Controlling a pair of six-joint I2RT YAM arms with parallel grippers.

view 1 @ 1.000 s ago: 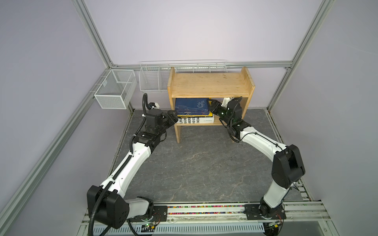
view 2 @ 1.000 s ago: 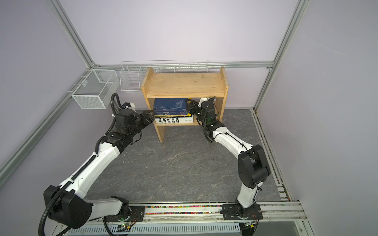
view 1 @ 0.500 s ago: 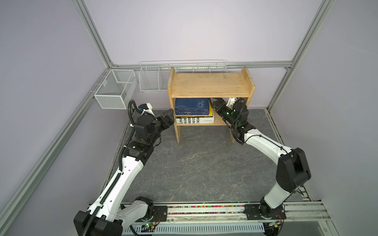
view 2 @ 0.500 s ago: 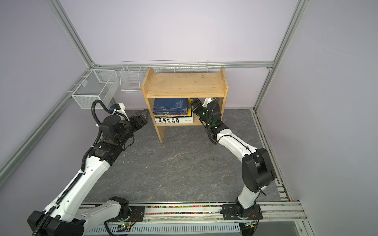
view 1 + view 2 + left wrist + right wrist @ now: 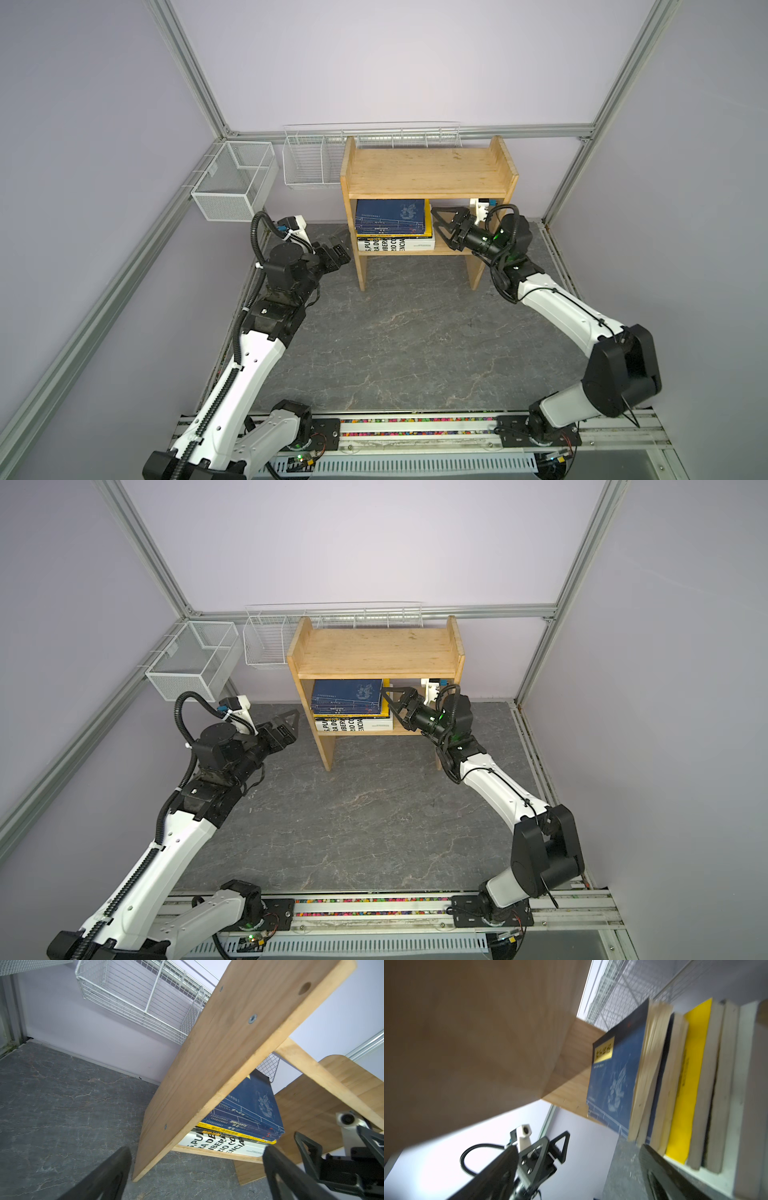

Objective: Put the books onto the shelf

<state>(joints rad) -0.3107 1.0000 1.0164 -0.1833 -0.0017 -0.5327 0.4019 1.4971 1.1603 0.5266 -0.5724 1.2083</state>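
Note:
The books (image 5: 390,216) lie flat in one stack on the left half of the lower tier of the pine shelf (image 5: 428,170), navy ones on top of a yellow one and a thick white one (image 5: 395,244); they show in both top views (image 5: 347,696). My right gripper (image 5: 434,220) is open inside the lower tier, just right of the stack and holding nothing; its wrist view shows the page edges (image 5: 689,1084) close by. My left gripper (image 5: 343,249) is open and empty, outside the shelf's left side panel (image 5: 228,1043).
Two white wire baskets (image 5: 235,183) (image 5: 311,166) hang on the back-left frame beside the shelf. The shelf's upper tier (image 5: 376,650) is bare wood. A grey stone-pattern mat (image 5: 395,332) covers the floor, and the arms' base rail (image 5: 415,428) runs along the front.
Both grippers have opened wider. The left arm has drawn back leftwards from the shelf's side panel. The right gripper has stayed beside the stack.

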